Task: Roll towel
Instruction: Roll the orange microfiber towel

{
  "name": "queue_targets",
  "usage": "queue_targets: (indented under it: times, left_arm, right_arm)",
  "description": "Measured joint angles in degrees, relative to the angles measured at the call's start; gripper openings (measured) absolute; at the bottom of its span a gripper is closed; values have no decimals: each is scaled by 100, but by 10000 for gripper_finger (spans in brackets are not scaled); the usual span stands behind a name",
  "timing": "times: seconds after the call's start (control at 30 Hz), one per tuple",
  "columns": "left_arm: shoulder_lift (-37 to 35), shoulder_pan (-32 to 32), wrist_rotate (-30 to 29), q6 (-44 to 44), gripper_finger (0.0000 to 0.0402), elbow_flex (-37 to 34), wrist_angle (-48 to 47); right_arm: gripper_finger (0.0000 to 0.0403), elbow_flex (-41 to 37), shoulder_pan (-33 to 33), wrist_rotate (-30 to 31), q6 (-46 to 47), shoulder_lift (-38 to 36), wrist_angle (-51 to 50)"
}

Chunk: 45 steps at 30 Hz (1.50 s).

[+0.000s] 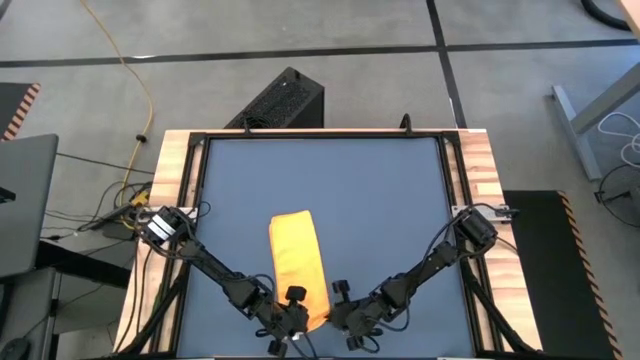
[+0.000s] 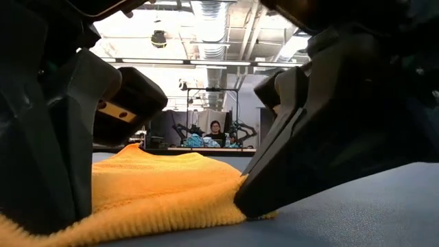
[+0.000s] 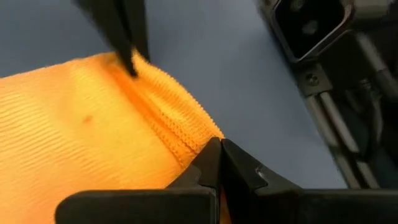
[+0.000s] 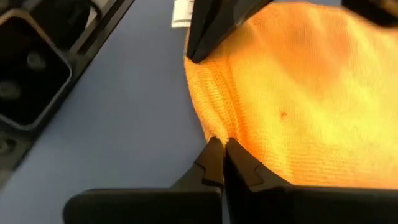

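Dark blue table mat (image 1: 380,200) filling the frame's centre, bright yellow-orange ribbed towel (image 1: 297,262) folded into a long strip at lower centre, left gripper (image 1: 290,318) and right gripper (image 1: 338,310) both clenched on its near edge, tiny white tag (image 4: 182,12).

Beyond my table's wooden edge (image 1: 172,160) lies grey concrete floor (image 1: 360,30), a yellow cable (image 1: 135,70) snaking across it beside a black box (image 1: 285,100). Level ahead, ceiling lights (image 2: 206,63) and ducts hang over a seated person (image 2: 215,128).
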Motion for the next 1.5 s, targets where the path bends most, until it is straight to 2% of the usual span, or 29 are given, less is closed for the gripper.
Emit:
queue_targets:
  times: [0.13, 0.33, 0.53, 0.67, 0.87, 0.97, 1.1, 1.17, 1.33, 1.43, 1.5]
  left_arm:
    - [-152, 0, -90, 77, 0, -8, -97]
    - [-192, 0, -105, 36, 0, -9, -227]
    - [-196, 0, -85, -52, 0, -7, -179]
    - [-159, -24, 88, -379, 0, -7, -185]
    - [-159, -103, 438, -995, 0, -64, -182]
    - [-159, -101, 662, -1208, 0, -66, -171]
    - [-393, -110, 768, -950, 0, -85, -153]
    - [-681, -125, 612, -796, 0, -85, -360]
    - [-1386, -129, -482, -298, 0, -79, -994]
    - [-1478, -65, -1069, 88, 0, -70, -972]
    - [-1441, 86, -1171, 230, 0, -135, -977]
  right_arm:
    - [28, 0, 13, -179, 799, -13, -1]
    - [16, -9, 122, -716, 1328, -9, 315]
    - [17, -11, 195, -797, 1952, -4, 394]
    - [17, -17, 197, -757, 1926, -25, 462]
    - [17, -17, 35, -371, 1509, -96, 366]
    - [17, -17, -177, -504, 1421, -96, 329]
    - [17, -17, -376, -982, 1502, -98, 384]
    - [17, -17, -388, -1197, 1693, -98, 422]
    - [17, -17, -226, -1276, 2119, -105, 391]
    - [17, -17, -123, -1277, 2263, -107, 398]
    - [17, -17, -94, -1275, 2293, -107, 409]
